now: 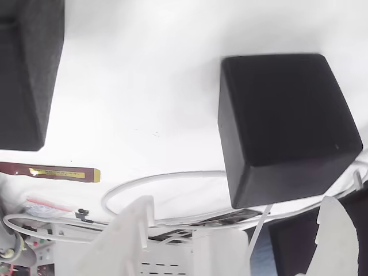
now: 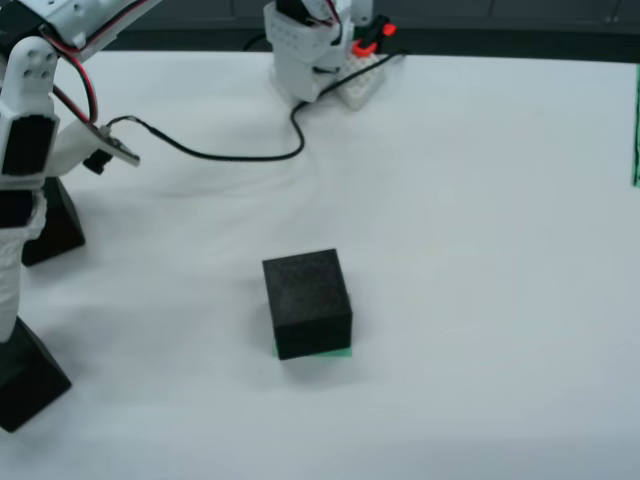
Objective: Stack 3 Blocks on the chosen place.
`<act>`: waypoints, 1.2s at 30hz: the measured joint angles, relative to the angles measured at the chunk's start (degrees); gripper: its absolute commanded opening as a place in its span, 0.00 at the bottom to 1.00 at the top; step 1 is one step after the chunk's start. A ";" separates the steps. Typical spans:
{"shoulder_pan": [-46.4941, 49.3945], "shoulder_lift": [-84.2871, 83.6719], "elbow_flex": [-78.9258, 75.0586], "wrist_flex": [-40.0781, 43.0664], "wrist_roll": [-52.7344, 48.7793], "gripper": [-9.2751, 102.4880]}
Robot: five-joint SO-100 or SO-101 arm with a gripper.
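One block (image 2: 307, 303) sits on the green patch (image 2: 343, 351); gripper (image 2: 15, 300), spread wide and empty, hovers beside two more.

Arm (image 2: 25, 140) reaches in at the table's left edge, wrist pointing down, seen from the fixed view. Gripper (image 1: 230, 230) in its own camera view: white fingers (image 1: 132, 230) spread apart, nothing between them.

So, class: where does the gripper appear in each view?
View that rides on the gripper: the gripper is at the bottom edge, its white fingers apart, with a black block ahead.
View from the front: the gripper is at the left edge, above a black block.
Shared landmark: probably that same block.
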 measured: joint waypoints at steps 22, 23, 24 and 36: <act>-2.37 -6.77 -5.10 -3.16 -2.20 0.44; -2.37 -7.73 -5.80 -3.34 -2.20 0.44; -2.29 -8.44 -6.33 -3.43 -2.20 0.44; -3.69 -10.81 -8.09 -3.52 -1.14 0.25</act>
